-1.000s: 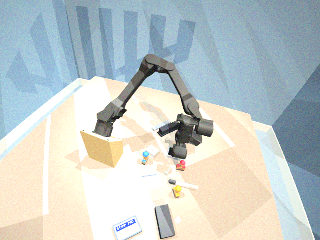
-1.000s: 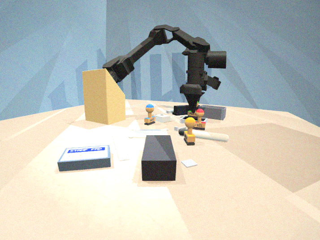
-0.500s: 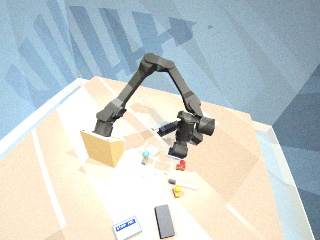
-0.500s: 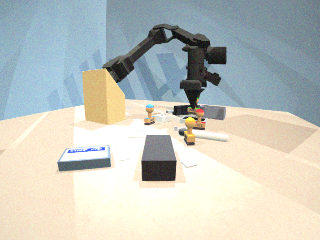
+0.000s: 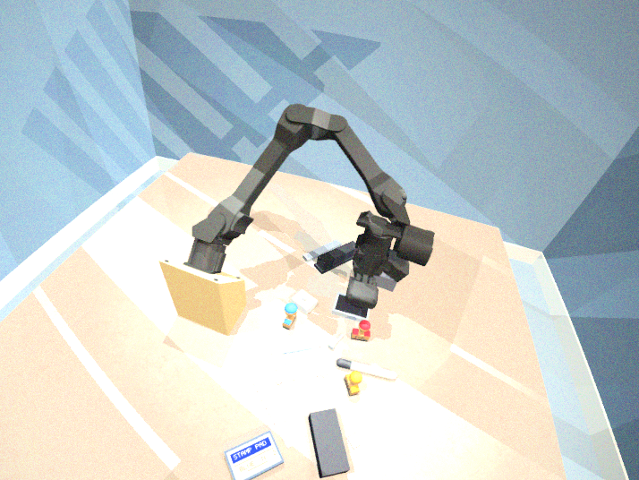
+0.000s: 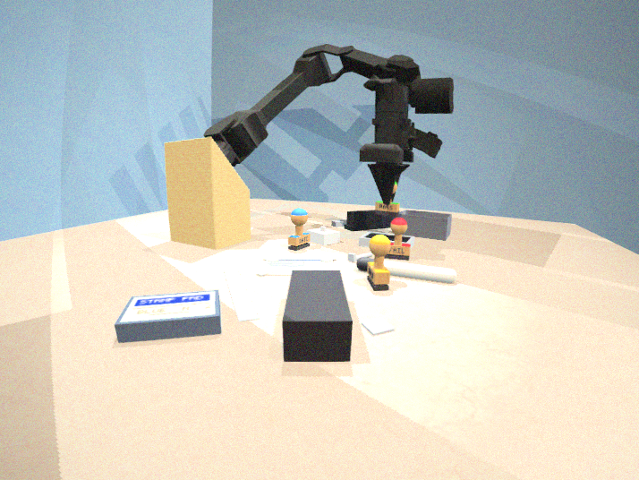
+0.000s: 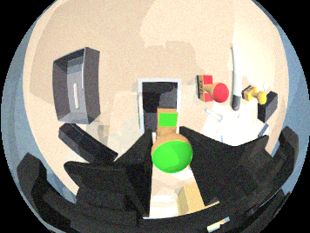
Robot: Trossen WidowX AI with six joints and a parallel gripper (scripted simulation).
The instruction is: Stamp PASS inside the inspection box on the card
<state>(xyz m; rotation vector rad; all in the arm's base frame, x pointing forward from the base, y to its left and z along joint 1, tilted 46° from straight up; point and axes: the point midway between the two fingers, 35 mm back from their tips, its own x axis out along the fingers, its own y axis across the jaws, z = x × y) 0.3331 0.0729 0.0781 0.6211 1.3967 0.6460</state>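
My gripper [image 6: 387,200] [image 7: 165,131] is shut on the green-topped stamp [image 6: 387,207] [image 7: 172,156], which hangs upright with its base low. The exterior view shows that base above the open ink pad [image 5: 344,304] [image 6: 368,240] [image 7: 160,80], a dark pad in a pale frame, with a gap between them. In the top view the gripper body hides the held stamp. The lettering on the held stamp is too blurred to read surely. The white card [image 5: 299,361] [image 6: 296,263] lies on the bench, washed out by glare; its inspection box cannot be made out.
Red [image 5: 364,326] [image 6: 398,237] [image 7: 220,92], blue [image 5: 290,309] [image 6: 298,227] and yellow [image 5: 354,378] [image 6: 379,261] stamps stand around. A white-barrelled tool [image 5: 374,370] [image 6: 422,270], black block [image 5: 328,443] [image 6: 317,310], STAMP PAD case [image 5: 253,455] [image 6: 170,314] and grey tray [image 6: 428,225] [image 7: 91,87] also lie there.
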